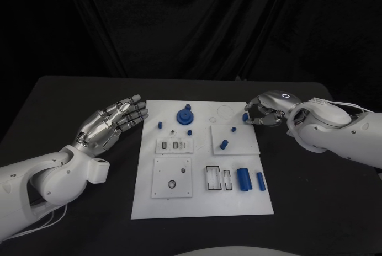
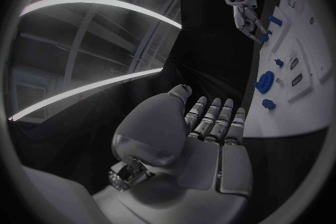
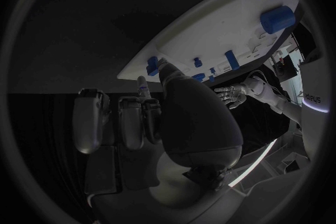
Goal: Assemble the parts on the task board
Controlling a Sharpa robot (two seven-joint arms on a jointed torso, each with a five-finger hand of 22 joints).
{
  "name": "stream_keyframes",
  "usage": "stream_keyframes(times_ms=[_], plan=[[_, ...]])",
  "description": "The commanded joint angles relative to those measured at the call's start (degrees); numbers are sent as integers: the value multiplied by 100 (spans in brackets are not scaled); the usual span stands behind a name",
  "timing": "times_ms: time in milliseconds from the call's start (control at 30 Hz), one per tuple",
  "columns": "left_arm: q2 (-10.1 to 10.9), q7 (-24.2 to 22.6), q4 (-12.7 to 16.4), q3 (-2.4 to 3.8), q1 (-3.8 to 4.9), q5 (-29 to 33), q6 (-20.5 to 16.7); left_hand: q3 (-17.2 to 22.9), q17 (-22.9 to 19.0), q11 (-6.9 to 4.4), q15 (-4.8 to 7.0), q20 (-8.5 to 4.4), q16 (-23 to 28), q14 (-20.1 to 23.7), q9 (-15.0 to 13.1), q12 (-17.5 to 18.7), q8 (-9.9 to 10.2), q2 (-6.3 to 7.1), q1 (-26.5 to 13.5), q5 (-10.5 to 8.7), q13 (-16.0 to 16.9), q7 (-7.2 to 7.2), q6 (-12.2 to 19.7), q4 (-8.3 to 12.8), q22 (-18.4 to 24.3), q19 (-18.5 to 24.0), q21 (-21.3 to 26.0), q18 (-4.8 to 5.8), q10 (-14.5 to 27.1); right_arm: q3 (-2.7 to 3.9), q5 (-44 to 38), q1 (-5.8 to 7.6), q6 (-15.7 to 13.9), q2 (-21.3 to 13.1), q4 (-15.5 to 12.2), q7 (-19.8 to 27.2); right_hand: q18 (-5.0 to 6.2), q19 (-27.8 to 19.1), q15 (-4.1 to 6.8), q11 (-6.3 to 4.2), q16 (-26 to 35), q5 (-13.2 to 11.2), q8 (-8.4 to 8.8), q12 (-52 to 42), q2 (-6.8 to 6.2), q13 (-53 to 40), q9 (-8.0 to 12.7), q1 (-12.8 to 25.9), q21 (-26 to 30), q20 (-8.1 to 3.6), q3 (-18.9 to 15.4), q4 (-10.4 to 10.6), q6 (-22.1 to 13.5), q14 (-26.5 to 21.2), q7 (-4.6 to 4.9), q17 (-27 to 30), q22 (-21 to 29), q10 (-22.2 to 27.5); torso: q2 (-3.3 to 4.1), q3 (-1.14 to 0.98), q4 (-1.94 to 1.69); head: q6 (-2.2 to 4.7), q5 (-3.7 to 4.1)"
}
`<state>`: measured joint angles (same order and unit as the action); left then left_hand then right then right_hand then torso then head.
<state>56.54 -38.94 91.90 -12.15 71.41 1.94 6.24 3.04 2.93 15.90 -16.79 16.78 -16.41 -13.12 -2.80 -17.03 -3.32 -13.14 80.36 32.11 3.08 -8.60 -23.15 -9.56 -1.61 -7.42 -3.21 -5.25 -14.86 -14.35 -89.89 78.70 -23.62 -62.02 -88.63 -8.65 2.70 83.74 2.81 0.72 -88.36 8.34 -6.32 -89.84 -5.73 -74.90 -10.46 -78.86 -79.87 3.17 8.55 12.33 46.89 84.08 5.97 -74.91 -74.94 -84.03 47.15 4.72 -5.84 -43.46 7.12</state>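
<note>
The board (image 1: 203, 203) lies flat in the middle of the black table (image 1: 64, 101), with its long side running away from the robot. Several blue parts are on it. A round blue gear (image 1: 185, 116) with a knob stands near the far edge, left of centre, and a small blue peg (image 1: 160, 124) stands just beside it to the left. On a raised square plate (image 1: 233, 139) at the far right lies a short blue pin (image 1: 224, 144), tilted. Two blue cylinders (image 1: 245, 180) lie side by side near the right edge in the near half, next to a white holder with slots (image 1: 213, 177). A square plate with holes (image 1: 172, 177) sits in the near left part.

The left hand (image 1: 111, 123) rests over the table just beside the left edge of the board, near the far corner. Its fingers are stretched out, almost straight and close together, and they hold nothing; the left wrist view shows the same flat palm (image 2: 210, 140).

The right hand (image 1: 264, 111) is at the far right corner of the board, with its fingers curled down. A small blue part (image 1: 245, 117) sits at its fingertips at the board's edge. In the right wrist view a blue tip (image 3: 143, 89) shows between the fingers, so the hand seems to pinch this part, but the contact is not fully clear.
</note>
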Motion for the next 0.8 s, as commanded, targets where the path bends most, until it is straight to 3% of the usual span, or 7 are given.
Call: stream_keyframes(times_ms=[33,367,567,700,800], plan=[[-8,-518,0,4,-13,13,103,40,9,-2,2,8,-39,-26,-7,-32,-21,-4,-51,15,2,-134,-38,-13,1,4,38,119,25,2,-16,-29,16,39,62,-81,37,-49,25,-16,36,-36,1,-16,-17,-1510,-7,-43,54,9,-5,33,17,523,4,-1314,-794,-597,0,7,-13,-4,6],[-17,-489,-25,4,-19,13,131,58,8,1,2,8,-43,-23,-6,-34,-19,-4,-60,20,2,-136,-31,-9,3,12,43,119,30,2,-16,-73,29,151,177,-41,57,-99,13,-2,152,99,-25,-16,-7,-1510,-20,-132,150,23,-3,54,67,483,19,-1206,-744,-597,-1,11,-14,-25,5],[-23,-469,-36,4,-25,13,152,58,8,1,2,8,-43,-23,-6,-34,-19,-4,-60,20,2,-136,-31,-9,3,12,43,119,30,3,-16,-92,21,199,220,-18,61,-99,13,0,175,410,-123,-16,8,-1510,-90,-239,185,24,11,52,236,480,22,-1189,-740,-597,2,8,-10,-38,6],[-27,-449,-46,4,-29,13,164,58,8,1,2,8,-43,-23,-6,-34,-19,-4,-60,20,2,-136,-31,-9,3,12,43,119,30,3,-16,-101,11,216,233,-3,62,-95,20,-10,187,547,-270,-16,19,-1510,-184,-279,202,19,16,48,433,478,8,-1180,-742,-597,2,5,-9,-49,0],[-28,-435,-50,4,-31,13,174,58,8,1,2,8,-43,-23,-6,-34,-19,-4,-60,20,2,-136,-31,-9,3,12,43,119,30,3,-16,-106,-9,221,236,12,62,-88,37,-32,197,632,-485,-16,38,-1510,-318,-313,211,3,10,25,631,477,-24,-1174,-749,-597,0,3,-6,-60,-4]])
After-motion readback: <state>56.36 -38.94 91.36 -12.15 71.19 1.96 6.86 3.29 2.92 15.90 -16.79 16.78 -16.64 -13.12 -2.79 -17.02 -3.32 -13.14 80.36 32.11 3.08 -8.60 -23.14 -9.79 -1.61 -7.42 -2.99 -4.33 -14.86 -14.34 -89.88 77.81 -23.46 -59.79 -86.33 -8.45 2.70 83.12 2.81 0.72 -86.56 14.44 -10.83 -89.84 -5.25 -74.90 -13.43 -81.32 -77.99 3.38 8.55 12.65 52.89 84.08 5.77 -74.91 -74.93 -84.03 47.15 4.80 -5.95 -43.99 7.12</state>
